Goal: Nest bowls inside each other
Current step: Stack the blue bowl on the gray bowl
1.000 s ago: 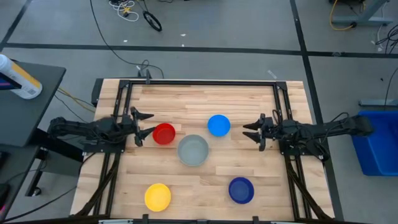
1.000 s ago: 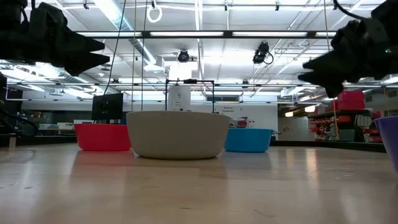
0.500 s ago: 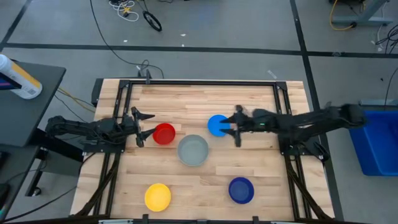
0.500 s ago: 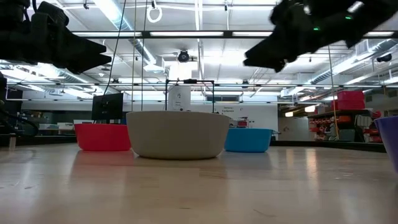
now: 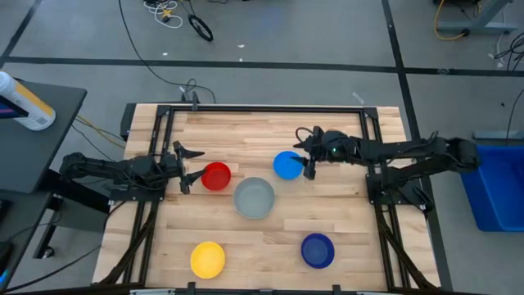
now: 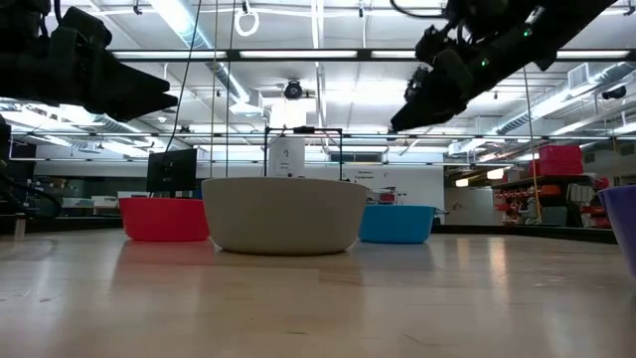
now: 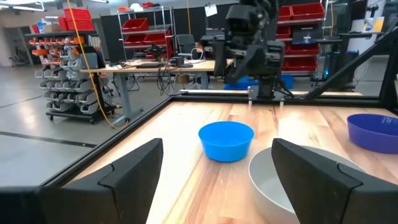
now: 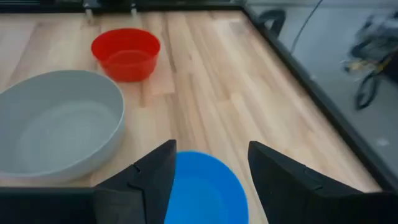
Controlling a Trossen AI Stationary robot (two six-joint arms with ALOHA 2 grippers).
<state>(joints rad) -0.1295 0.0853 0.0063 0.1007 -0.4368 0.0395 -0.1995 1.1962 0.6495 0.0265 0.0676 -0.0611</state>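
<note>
Five bowls rest on their bases on the wooden table: red (image 5: 216, 176), light blue (image 5: 286, 165), grey (image 5: 255, 197), yellow (image 5: 208, 258) and dark blue (image 5: 318, 250). My right gripper (image 5: 307, 156) hangs open well above the light blue bowl's right rim, slanting down; the right wrist view shows the light blue bowl (image 8: 205, 193) between and below its fingers (image 8: 280, 177). In the low view my right gripper (image 6: 402, 119) is high over the light blue bowl (image 6: 397, 224). My left gripper (image 5: 190, 164) stands open and level just left of the red bowl, touching nothing.
A black metal frame (image 5: 262, 110) runs along the table's far and side edges. Bare wood lies between the bowls and along the far side. The grey bowl (image 8: 56, 124) and the red bowl (image 8: 125, 53) lie beyond my right gripper, toward the left.
My right gripper has swung from the table's right edge toward the left, and tipped downward, so that it now hangs over the light blue bowl. No bowl has moved.
</note>
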